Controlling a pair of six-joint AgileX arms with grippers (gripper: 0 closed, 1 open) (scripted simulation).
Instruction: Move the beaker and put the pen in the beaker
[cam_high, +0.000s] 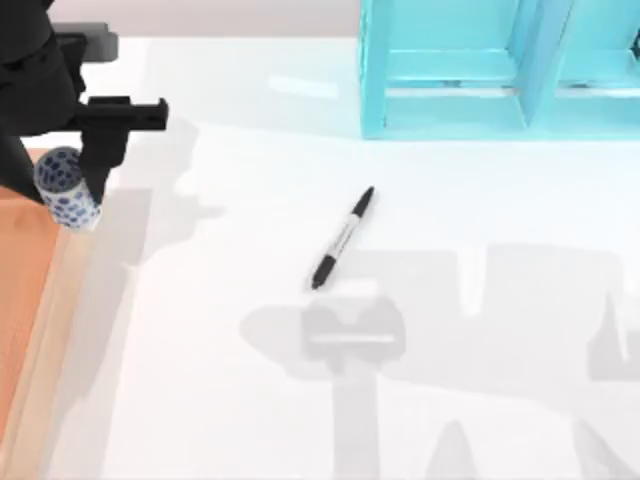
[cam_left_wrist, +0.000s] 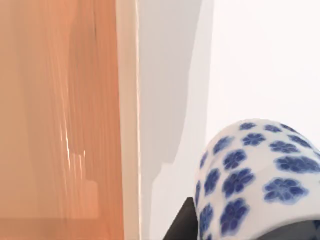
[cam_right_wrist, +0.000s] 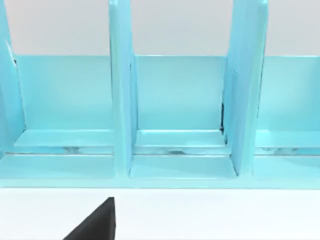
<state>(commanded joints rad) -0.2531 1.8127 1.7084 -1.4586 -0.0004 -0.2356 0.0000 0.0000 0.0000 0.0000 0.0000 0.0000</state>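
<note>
My left claw (cam_high: 85, 205) is at the counter's left edge, near its far left corner, pinching the small white cylindrical beaker with blue flower speckles (cam_high: 66, 187). The beaker sits tilted in the grip, its rim end turned toward the far left, over the line where the white counter (cam_high: 250, 420) meets the orange wooden strip (cam_high: 25, 300) along the left edge. From my left wrist camera the beaker's patterned wall (cam_left_wrist: 255, 175) lies right against the claw, with 1 dark finger (cam_left_wrist: 182, 222) pressed beside it and the wooden strip (cam_left_wrist: 60, 125) and the white counter below.

The slim pen with black cap, black end and grey-white barrel (cam_high: 343, 238) lies flat on the counter near its middle, set on a diagonal, 1 end toward the turquoise shelf rack (cam_high: 450, 100) at the far edge. It is well apart from my left claw and the beaker, off toward the counter's right.

My right wrist camera faces the rack's open compartments (cam_right_wrist: 175, 100); a dark finger (cam_right_wrist: 97, 222) shows, but whether my right claw is spread or pressed together I cannot tell.
</note>
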